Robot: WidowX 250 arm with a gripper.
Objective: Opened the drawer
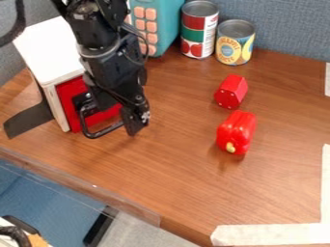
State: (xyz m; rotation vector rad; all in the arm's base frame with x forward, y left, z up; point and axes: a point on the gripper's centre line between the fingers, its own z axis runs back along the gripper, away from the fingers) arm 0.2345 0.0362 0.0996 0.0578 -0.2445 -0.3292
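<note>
At the upper left, a white box [46,47] holds a red drawer [68,102], its front roughly level with the white frame around it. A black loop handle [95,135] sticks out from the drawer front. The black gripper [134,126] hangs down in front of the drawer's right part, low over the table, its tip at the right end of the handle. The arm covers much of the drawer front and the handle's mounting. Whether the gripper touches or holds the handle is unclear.
A red pepper [236,131] and a small red block [230,91] lie right of the gripper on the wooden table [174,169]. Two cans [199,30] [235,42] and a teal object with pink buttons [165,21] stand behind. A black strap [29,118] lies beside the box.
</note>
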